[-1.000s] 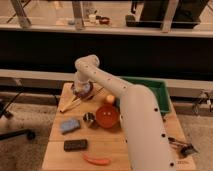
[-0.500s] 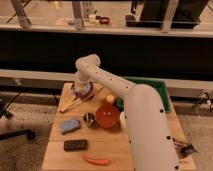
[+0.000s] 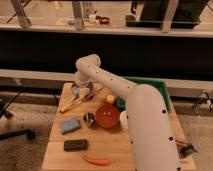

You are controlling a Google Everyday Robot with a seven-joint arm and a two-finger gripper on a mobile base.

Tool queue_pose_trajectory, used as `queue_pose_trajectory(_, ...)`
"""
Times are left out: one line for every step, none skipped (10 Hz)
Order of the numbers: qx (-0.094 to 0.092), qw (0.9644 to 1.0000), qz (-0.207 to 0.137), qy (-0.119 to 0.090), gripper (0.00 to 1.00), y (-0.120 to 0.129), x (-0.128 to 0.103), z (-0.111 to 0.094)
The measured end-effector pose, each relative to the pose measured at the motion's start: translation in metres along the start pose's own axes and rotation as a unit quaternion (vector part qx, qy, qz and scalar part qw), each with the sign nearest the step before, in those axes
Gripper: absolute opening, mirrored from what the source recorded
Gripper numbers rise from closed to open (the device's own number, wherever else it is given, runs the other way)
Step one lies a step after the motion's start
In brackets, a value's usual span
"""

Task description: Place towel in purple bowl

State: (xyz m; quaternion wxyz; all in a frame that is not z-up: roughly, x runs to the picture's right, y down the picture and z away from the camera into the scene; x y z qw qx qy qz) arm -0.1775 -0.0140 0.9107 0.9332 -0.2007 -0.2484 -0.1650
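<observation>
Wooden table [image 3: 107,150]: pale planks, holding all the clutter.
Up front: orange carrot-looking thing [image 3: 96,160], dark flat block [image 3: 75,144].
Middle: blue sponge [image 3: 70,125], glossy red bowl [image 3: 107,117], small yellow ball [image 3: 110,99].
Far end: purple bowl [image 3: 82,89], rounded, right under the claw [image 3: 82,86].
Claw: down at the bowl, can't tell if clenched or released.
Towel: not clearly visible, maybe in there already.
Progress: looks near the end, hard to confirm.
</observation>
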Motion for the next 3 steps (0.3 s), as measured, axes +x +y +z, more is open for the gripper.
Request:
queue_pose_trajectory(0.001,1.0,0.0,0.0,0.8,-0.0002,-0.0001,-0.0014)
queue_pose_trajectory(0.002,1.0,-0.001,-0.001,0.8,-0.0012,-0.0009,-0.0049)
queue_pose_trajectory(0.002,1.0,-0.002,-0.001,0.8,-0.0012,-0.0016,-0.0077)
